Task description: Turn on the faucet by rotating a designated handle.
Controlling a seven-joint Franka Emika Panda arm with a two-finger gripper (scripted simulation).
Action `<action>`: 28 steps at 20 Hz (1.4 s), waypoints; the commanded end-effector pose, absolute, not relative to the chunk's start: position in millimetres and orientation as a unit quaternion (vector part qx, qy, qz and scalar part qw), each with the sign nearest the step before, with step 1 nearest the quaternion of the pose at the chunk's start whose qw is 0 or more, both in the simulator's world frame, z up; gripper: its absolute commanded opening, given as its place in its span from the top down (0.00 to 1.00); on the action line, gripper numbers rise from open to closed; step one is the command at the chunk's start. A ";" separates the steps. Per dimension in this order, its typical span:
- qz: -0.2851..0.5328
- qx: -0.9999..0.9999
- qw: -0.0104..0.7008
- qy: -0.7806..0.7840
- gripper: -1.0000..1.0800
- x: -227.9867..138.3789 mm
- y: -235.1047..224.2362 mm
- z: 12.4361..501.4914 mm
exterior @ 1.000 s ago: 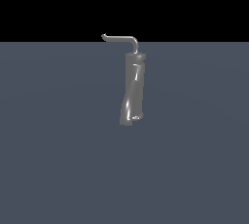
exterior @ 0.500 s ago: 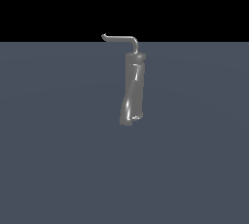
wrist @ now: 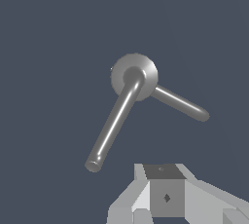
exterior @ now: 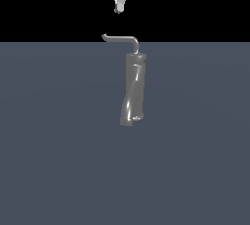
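Observation:
The faucet [exterior: 133, 89] is a tall, twisted, glossy grey column standing on the dark floor. Its handle [exterior: 119, 38], a thin L-shaped rod with a hooked tip, reaches from the column's top toward the exterior view's left. My gripper [exterior: 117, 8] hangs above the handle's free end without touching it. Its fingers come together in one narrow tip with nothing between them. In the wrist view I look down on the faucet's round top [wrist: 134, 75]. The bright handle rod [wrist: 113, 123] runs out from it toward my gripper [wrist: 164, 172]. A second, shorter rod [wrist: 180, 103] points another way.
A flat dark grey floor [exterior: 58, 160] spreads around the faucet. Nothing else stands on it.
My gripper has come down into the exterior view from above. Only its tip showed at the top edge a moment ago, and now hangs lower, just over the handle's tip. The faucet and handle have not moved.

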State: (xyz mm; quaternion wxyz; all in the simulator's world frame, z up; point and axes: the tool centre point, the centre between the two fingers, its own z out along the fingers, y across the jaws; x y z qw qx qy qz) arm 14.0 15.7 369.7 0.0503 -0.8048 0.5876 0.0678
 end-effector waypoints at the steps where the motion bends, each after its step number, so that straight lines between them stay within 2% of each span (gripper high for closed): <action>1: 0.063 -0.785 0.043 0.615 1.00 26.2 18.9 359.7; 15: 0.019 -0.680 0.008 0.733 1.00 81.3 38.6 312.2; 28: 0.000 -0.648 0.000 0.761 1.00 96.0 46.2 299.6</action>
